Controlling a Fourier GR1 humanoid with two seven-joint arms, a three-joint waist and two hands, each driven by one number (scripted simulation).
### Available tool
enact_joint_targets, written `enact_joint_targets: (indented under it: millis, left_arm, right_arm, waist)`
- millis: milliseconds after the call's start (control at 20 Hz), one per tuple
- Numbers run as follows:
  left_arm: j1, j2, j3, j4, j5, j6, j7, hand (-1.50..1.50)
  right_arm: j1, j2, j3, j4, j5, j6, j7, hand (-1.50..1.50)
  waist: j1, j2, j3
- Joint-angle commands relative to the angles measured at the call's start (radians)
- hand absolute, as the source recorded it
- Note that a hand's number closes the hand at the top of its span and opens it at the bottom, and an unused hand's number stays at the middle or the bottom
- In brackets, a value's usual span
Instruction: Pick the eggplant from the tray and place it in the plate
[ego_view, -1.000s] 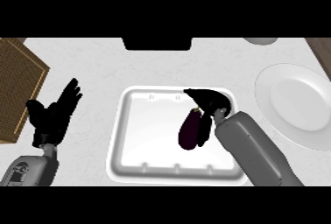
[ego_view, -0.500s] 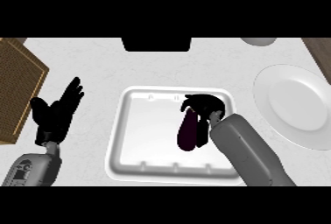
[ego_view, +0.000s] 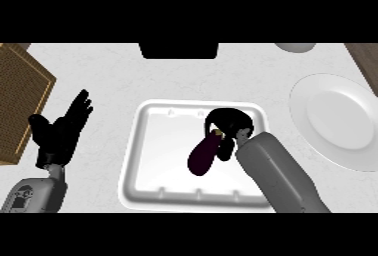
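Note:
A dark purple eggplant (ego_view: 202, 156) lies slanted in the right half of the white tray (ego_view: 148, 165), at the counter's middle. My right hand (ego_view: 230, 124) sits over the eggplant's upper stem end, its fingers curled down round that end but leaving the stem in view. The eggplant's lower body shows and still rests in the tray. The white plate (ego_view: 336, 120) stands to the right of the tray with nothing on it. My left hand (ego_view: 62, 131) rests open, fingers up, left of the tray.
A brown wooden board (ego_view: 18, 95) lies along the left edge. A black object (ego_view: 179, 50) sits at the back, behind the tray. A pale grey round object (ego_view: 295, 47) shows at the back right, with a dark brown strip (ego_view: 366, 57) in the right corner.
My right hand has moved left over the eggplant's top end and its fingers have curled down round it. The eggplant's lower end has swung left, and my left hand has hardly moved.

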Motion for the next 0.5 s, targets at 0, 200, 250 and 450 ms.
enact_joint_targets:
  millis: [0, 200, 250, 450]
  left_arm:
    - [-0.006, -0.010, 0.017, -0.013, -0.004, -0.001, 0.033, 0.00]
    - [0.008, -0.013, 0.006, 0.000, -0.013, 0.000, 0.009, 0.00]
    - [0.012, -0.001, 0.027, 0.014, -0.002, -0.003, 0.002, 0.00]
    - [0.067, 0.005, 0.050, 0.018, 0.004, 0.003, -0.030, 0.00]
  right_arm:
    - [0.050, 0.041, 0.004, -0.089, 0.042, -0.029, 0.032, 1.50]
    - [0.196, -0.086, 0.130, -0.304, 0.099, -0.100, -0.141, 1.50]
    - [0.226, -0.132, 0.145, -0.363, 0.095, -0.129, -0.231, 1.50]
    - [0.367, -0.267, 0.188, -0.601, 0.077, -0.213, -0.446, 1.50]
  waist:
    - [-0.001, 0.009, 0.005]
    - [-0.023, 0.002, 0.005]
    - [-0.037, -0.002, 0.006]
    - [-0.078, -0.016, 0.007]
